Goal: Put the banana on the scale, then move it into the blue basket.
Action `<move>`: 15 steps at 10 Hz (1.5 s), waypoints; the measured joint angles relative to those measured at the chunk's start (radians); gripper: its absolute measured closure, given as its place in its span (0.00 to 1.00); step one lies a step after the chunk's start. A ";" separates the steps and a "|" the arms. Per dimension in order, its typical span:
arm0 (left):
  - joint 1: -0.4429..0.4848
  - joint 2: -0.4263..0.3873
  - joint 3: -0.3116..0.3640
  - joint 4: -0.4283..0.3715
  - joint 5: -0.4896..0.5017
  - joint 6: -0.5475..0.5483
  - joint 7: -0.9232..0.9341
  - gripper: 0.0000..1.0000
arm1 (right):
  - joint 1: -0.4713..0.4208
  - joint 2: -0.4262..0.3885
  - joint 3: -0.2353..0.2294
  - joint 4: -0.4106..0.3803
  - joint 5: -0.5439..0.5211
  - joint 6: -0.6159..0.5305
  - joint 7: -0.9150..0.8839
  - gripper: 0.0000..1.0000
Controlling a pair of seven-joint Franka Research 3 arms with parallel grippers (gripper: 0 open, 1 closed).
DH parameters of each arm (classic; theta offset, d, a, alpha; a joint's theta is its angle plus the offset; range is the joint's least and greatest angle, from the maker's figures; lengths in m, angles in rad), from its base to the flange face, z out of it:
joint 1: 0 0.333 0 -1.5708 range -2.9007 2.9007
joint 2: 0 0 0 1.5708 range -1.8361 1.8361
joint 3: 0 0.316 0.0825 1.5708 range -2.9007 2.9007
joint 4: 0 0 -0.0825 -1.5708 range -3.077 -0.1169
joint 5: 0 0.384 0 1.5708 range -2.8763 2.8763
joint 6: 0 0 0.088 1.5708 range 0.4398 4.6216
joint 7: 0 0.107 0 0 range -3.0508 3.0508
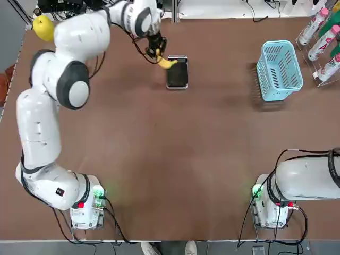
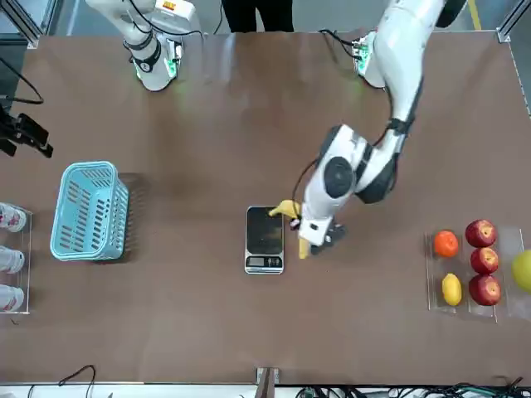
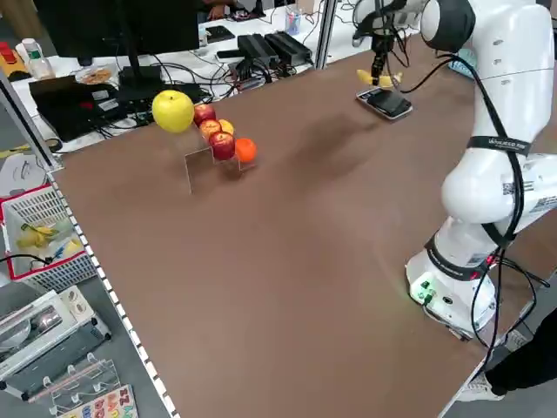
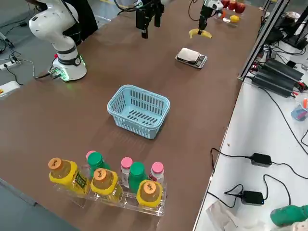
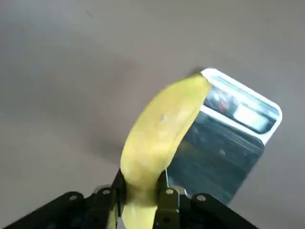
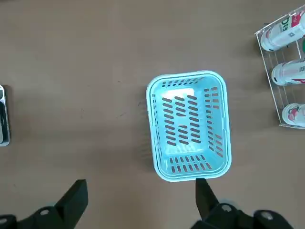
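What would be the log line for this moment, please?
left gripper: shut on banana, over scale edge | right gripper: open, parked | basket: empty

Banana (image 5: 159, 138) lower end hidden between left pincer (image 5: 143, 193) fingers; scale (image 5: 228, 143) partly behind banana.

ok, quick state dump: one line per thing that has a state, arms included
banana: held in the air by the left gripper, its free end over the near edge of the scale, not set down.
scale: flat on the table, nothing resting on it.
blue basket: upright, empty.
left gripper: jaws shut on the banana.
right gripper: jaws open, empty, parked above the basket side.
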 joint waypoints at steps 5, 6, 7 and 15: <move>-0.069 0.126 0.002 0.042 0.000 0.157 -0.068 0.71 | 0.000 0.000 0.000 -0.001 0.000 0.003 0.000 0.00; -0.069 0.132 0.002 0.043 0.000 0.158 -0.071 0.70 | 0.000 0.000 0.000 -0.001 0.000 0.003 0.000 0.00; -0.073 0.139 0.002 0.043 0.000 0.161 -0.080 0.70 | 0.000 0.000 -0.001 -0.001 0.000 0.004 0.000 0.00; -0.097 0.162 0.008 0.061 0.000 0.193 -0.092 0.18 | -0.003 0.005 -0.004 -0.003 -0.001 0.012 0.000 0.00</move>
